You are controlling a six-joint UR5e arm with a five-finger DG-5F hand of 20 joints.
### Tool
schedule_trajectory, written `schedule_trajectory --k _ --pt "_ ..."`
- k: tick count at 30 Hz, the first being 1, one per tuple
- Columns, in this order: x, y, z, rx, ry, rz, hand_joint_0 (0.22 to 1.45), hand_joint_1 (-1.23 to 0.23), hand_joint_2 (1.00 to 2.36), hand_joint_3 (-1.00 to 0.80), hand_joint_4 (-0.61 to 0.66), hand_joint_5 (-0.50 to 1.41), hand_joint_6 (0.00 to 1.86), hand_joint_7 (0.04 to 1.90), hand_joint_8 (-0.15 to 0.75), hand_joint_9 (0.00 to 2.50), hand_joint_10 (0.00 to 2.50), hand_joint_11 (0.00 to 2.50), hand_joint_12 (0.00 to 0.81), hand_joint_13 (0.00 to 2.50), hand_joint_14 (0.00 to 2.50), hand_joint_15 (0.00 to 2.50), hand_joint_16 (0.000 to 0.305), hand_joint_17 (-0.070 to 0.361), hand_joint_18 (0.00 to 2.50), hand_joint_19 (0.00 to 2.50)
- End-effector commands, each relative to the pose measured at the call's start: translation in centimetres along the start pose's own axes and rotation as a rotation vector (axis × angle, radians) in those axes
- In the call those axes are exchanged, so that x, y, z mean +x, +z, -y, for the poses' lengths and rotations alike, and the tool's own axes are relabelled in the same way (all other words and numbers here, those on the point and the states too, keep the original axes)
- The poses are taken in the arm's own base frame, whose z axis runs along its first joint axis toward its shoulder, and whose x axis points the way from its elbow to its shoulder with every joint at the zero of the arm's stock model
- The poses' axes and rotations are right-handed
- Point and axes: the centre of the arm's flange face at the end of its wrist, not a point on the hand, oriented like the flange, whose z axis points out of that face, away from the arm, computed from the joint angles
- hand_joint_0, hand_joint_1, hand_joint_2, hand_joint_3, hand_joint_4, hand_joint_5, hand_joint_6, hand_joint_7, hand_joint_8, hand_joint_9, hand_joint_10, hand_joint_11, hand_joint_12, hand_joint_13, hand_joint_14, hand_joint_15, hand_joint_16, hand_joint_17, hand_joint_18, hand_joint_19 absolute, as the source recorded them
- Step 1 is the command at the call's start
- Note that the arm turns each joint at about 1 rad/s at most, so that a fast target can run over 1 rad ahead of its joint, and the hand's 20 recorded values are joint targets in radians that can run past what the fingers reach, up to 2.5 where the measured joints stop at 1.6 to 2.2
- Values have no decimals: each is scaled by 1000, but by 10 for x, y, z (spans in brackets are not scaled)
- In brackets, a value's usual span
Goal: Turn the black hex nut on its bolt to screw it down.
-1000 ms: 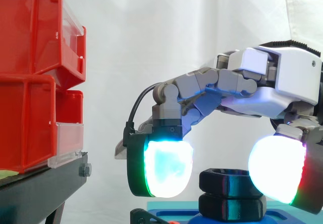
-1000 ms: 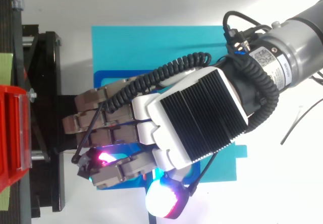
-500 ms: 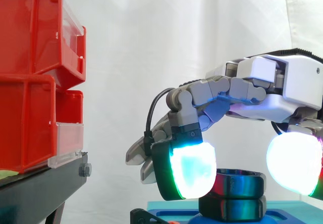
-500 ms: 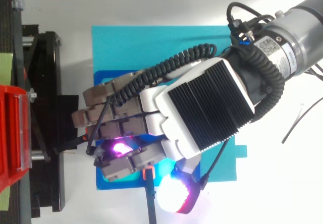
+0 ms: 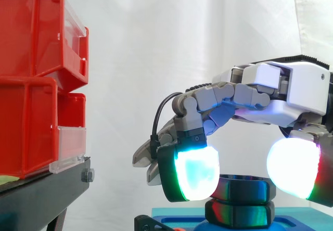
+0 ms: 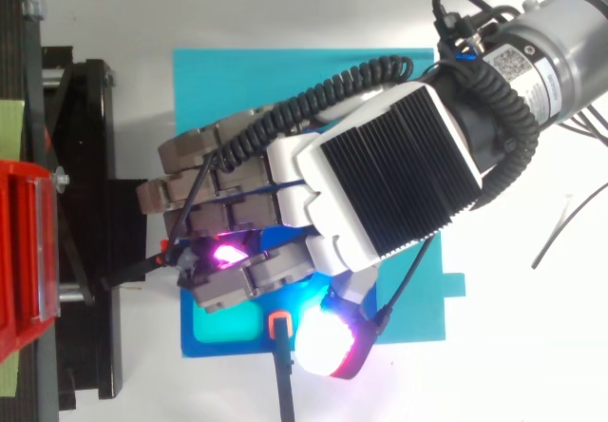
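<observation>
In the side view the black hex nut [image 5: 244, 188] sits on its bolt above a second black hex piece [image 5: 239, 213], on a blue base [image 5: 169, 214]. My hand [image 5: 291, 90] arches over it from the right with its fingers curled down. One glowing fingertip pad [image 5: 191, 172] lies against the nut's left side, and the thumb pad [image 5: 291, 167] against its right side. From above, my hand [image 6: 380, 194] covers the nut and most of the blue base [image 6: 223, 332].
Stacked red bins [image 5: 31, 80] stand on a black stand [image 5: 41, 194] at the left, close to my fingertips. A teal mat [image 6: 285, 80] lies under the base. A small black part with an orange tip [image 6: 278, 327] sits at the base's near edge.
The fingertip pad has swung right from open air onto the nut's left side. The thumb pad has closed in on the right side. Seen from above, the hand has turned slightly.
</observation>
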Motion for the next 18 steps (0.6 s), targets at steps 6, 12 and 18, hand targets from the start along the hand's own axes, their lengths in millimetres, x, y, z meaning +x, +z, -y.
schedule_trajectory --k 6,12,18 --pt "-1 -4 4 -1 -2 -1 436 44 1000 -500 249 -36 501 1473 297 843 6 168 359 625 6 140 62 140 568 384" --pt "-1 -9 8 -4 -4 -1 403 -74 1000 -500 273 -44 501 1428 313 834 6 169 376 637 5 123 66 148 615 360" --pt "0 -11 9 -5 -4 -2 366 -459 1000 -500 332 -98 534 1321 317 782 7 218 391 651 4 119 69 156 661 312"
